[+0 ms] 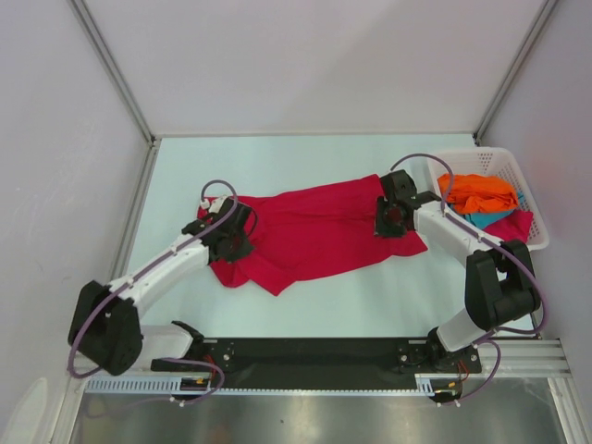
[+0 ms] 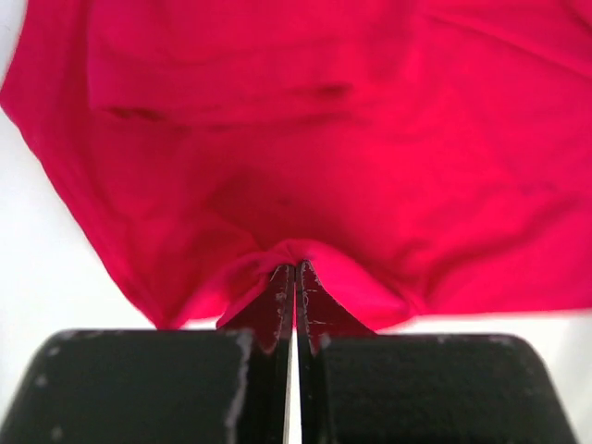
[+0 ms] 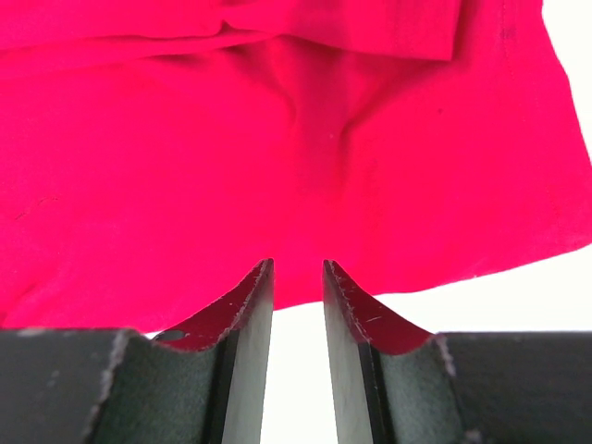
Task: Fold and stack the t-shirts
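- The crimson t-shirt (image 1: 314, 231) lies spread, with some wrinkles, across the middle of the table (image 1: 277, 157), stretching from the left arm to the right arm.
- The left gripper (image 1: 236, 239) sits at the shirt's left end. In the left wrist view, its (image 2: 295, 277) fingers are pressed fully together and pinch a small bunched fold of the shirt's (image 2: 324, 139) near edge between their tips.
- The right gripper (image 1: 389, 222) sits at the shirt's right end, close to the basket. In the right wrist view, its (image 3: 298, 273) fingers stand partly apart with a clear gap between them. Their tips lie right at the shirt's (image 3: 277, 139) near hem, and no cloth is caught in the gap.
- The white basket (image 1: 518, 171) stands at the table's right side, just beyond the right gripper.
- In it, an orange t-shirt (image 1: 476, 191) lies crumpled on top, a teal t-shirt (image 1: 486, 218) shows beneath it, and a red garment (image 1: 513, 225) lies at the basket's near end.
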Action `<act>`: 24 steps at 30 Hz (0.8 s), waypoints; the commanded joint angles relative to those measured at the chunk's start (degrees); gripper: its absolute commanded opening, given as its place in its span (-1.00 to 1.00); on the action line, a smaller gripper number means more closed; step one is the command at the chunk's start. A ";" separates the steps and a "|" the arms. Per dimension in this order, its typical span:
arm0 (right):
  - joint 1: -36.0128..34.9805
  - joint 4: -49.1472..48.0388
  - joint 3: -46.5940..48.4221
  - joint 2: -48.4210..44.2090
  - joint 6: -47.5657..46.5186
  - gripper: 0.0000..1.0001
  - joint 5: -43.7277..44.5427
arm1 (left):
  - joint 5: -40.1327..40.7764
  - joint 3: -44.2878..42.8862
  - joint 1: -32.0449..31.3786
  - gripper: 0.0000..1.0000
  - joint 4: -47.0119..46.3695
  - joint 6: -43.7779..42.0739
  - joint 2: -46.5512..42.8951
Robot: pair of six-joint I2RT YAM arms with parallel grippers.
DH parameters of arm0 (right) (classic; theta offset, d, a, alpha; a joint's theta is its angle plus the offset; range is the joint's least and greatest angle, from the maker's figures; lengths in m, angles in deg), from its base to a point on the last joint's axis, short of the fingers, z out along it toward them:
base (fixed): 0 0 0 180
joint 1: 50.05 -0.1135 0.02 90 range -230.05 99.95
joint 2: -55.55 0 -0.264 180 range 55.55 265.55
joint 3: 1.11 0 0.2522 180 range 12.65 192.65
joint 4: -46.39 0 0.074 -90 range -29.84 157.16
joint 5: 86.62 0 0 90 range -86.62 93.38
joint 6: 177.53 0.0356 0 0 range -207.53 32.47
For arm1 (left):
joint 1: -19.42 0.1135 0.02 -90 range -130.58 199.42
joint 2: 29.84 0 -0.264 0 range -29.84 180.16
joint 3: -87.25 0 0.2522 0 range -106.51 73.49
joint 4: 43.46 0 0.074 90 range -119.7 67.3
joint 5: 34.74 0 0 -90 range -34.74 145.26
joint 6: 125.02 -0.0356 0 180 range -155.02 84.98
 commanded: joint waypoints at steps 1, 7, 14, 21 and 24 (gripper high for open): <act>0.13 1.68 2.55 -1.58 -1.56 -0.34 0.86 | -0.22 -3.36 4.87 -1.00 -5.10 -2.84 5.41; 1.00 2.47 2.99 -1.50 -2.53 -0.34 1.57 | 1.97 -5.21 9.36 -1.00 -6.07 -3.28 8.40; 1.36 2.38 4.13 -0.18 -2.53 -0.33 1.30 | 1.98 -5.12 14.28 -1.00 -6.77 -4.51 9.46; 1.36 2.65 4.40 -0.09 -2.36 -0.31 2.09 | 1.62 -2.93 19.38 -1.00 -8.27 -5.04 9.46; 1.36 2.65 4.14 0.26 -2.18 -0.30 2.27 | 1.71 -3.01 20.35 -1.00 -8.88 -5.04 10.16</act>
